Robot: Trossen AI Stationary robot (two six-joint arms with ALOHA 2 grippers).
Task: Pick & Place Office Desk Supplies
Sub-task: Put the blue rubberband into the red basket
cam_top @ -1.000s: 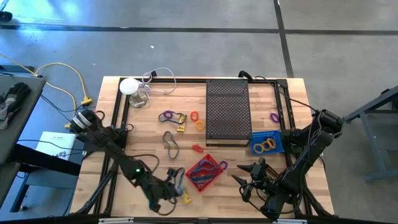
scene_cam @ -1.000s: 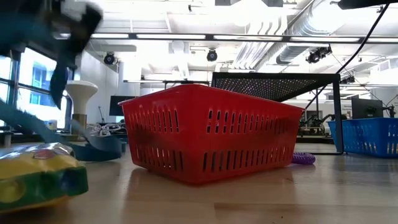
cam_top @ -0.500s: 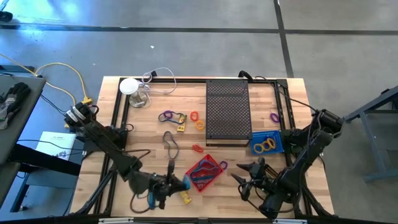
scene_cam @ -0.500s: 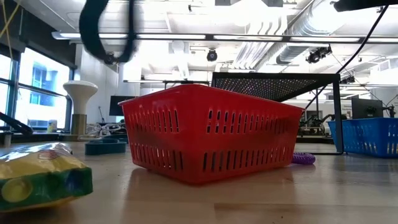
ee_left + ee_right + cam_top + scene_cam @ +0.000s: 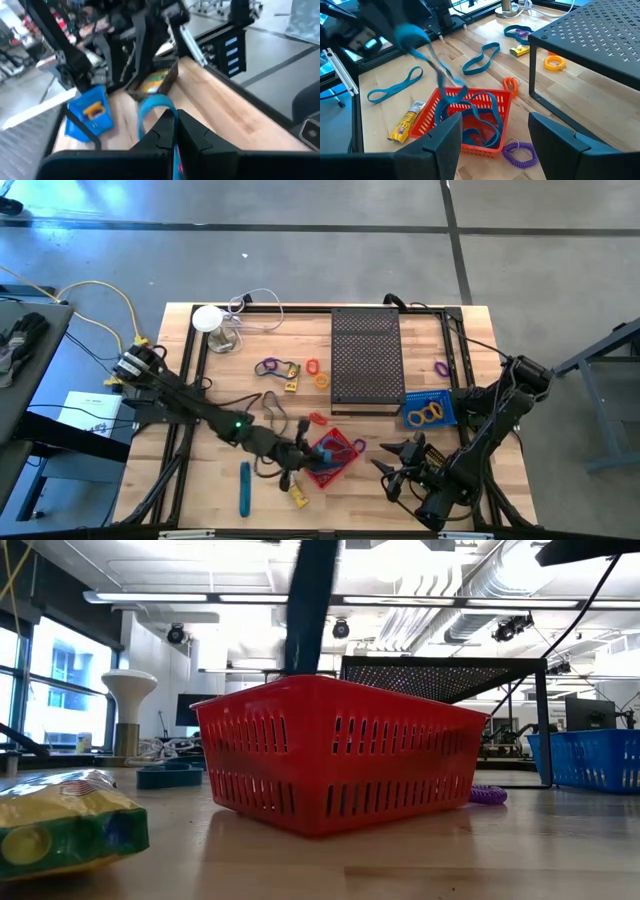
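From above, my left gripper (image 5: pixel 300 457), pinching a blue elastic band (image 5: pixel 437 67), hangs over the red slotted plastic basket (image 5: pixel 332 456); a swinging loop could snag its rim. The right wrist view shows two teal loops and one yellow packet (image 5: pixel 407 119) beside it; my right gripper (image 5: pixel 388 456) waits, spread.

Grey concrete floor (image 5: pixel 300 240) around the wooden table (image 5: pixel 470 380), crossed by dark seam lines. A second, dark table (image 5: pixel 30 370) at the left edge; papers (image 5: pixel 95 412) lying beside it; yellow cable (image 5: pixel 105 300) trailing over the floor. Low view: white ceiling with long strip lights (image 5: pixel 250 598), exposed ducts (image 5: pixel 440 600), hanging lamps (image 5: pixel 341 628). Tall windows (image 5: pixel 55 700) on the left, daylight through them. Workbenches and equipment far behind.
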